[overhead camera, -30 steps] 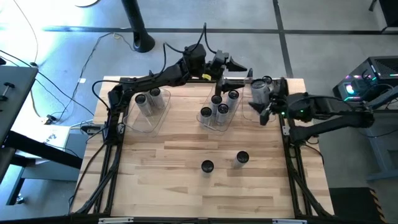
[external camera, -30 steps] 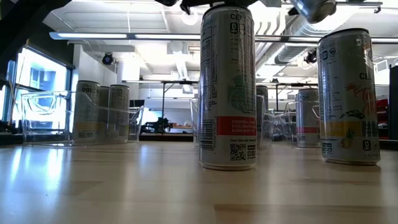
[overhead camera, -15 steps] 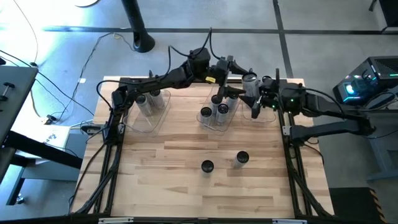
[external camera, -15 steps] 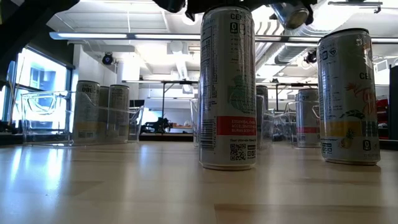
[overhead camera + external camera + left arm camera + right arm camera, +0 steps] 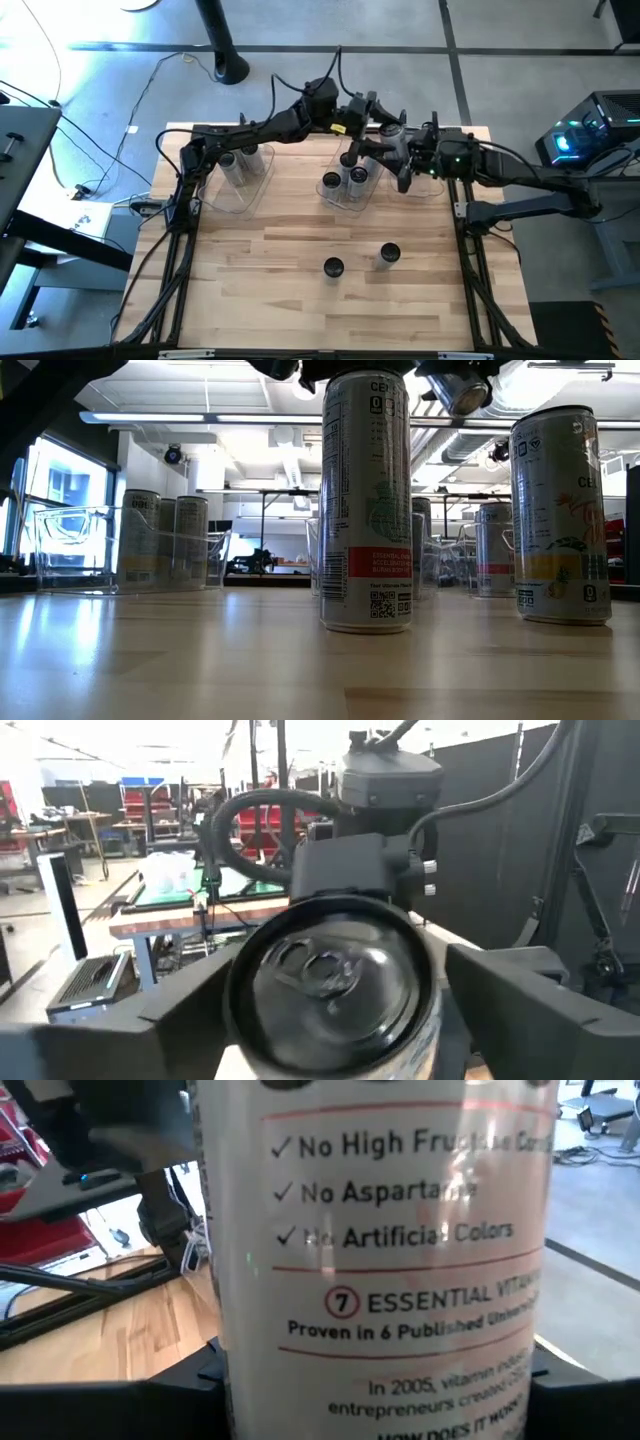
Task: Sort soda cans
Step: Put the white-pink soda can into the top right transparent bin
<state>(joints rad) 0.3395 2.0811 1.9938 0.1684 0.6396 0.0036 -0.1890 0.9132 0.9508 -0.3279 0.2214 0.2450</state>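
My right gripper (image 5: 403, 157) is shut on a silvery soda can (image 5: 393, 138) and holds it high over the table's far side, between the middle and right bins. The can's dark top (image 5: 330, 975) faces my left gripper (image 5: 380, 130). That gripper reaches in level from the left. Its open fingers (image 5: 180, 1015) stand on either side of the can's top end, close to it but apart. The low view shows the raised can (image 5: 458, 388) at its upper edge. Two more cans (image 5: 333, 267) (image 5: 389, 254) stand upright on the bare wood nearer the front. My right gripper pinches the can's printed side wall (image 5: 250, 1365) between its two fingers, which lie across the can. It comes in from the table's right side, slanting slightly down. The can is lifted clear of the table and bins, tipped with its top end toward my left gripper.
Three clear bins sit along the far part of the table. The left bin (image 5: 240, 185) holds three cans, the middle bin (image 5: 352, 195) holds several, and the right bin (image 5: 428, 185) lies under my right arm. The wood toward the near edge is open apart from the two standing cans.
My right gripper has carried the can toward the table's left, from over the right bin to my left gripper, tipping it on the way. The can's top end now sits between my left gripper's fingers. My left wrist has rolled a little.
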